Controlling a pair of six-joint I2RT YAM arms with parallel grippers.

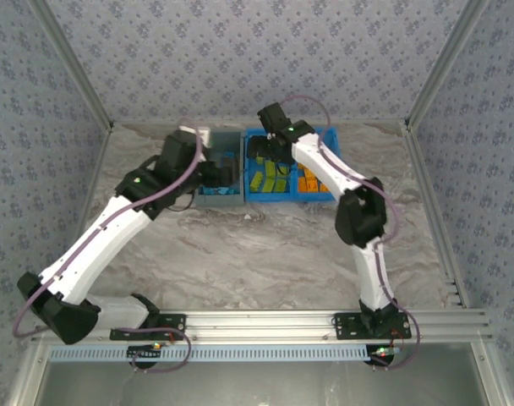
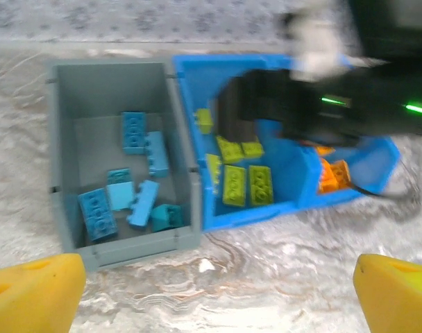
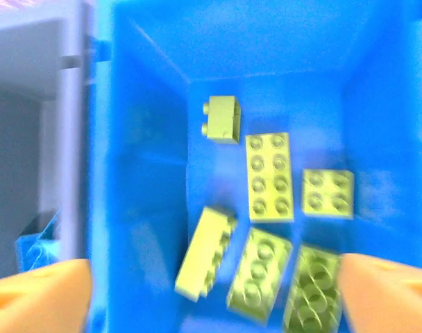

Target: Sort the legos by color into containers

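The right gripper [image 3: 211, 298] was pictured poised over the green compartment of the bright blue bin [image 3: 148, 139], fingers spread wide and empty, with the green legos [image 3: 270, 177] lying below. The left gripper [image 2: 218, 291], likewise wide and empty, was held before the grey-blue bin [image 2: 107, 83], where the blue legos [image 2: 134, 132] were gathered. Sorting was judged nearly finished; a clean lift clear of the bin walls was called for next.

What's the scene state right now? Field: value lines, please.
grey bin: holds blue legos
blue bin, left compartment: six lime legos
blue bin, right compartment: orange legos
left gripper: open, empty
right gripper: open, empty, above the lime legos
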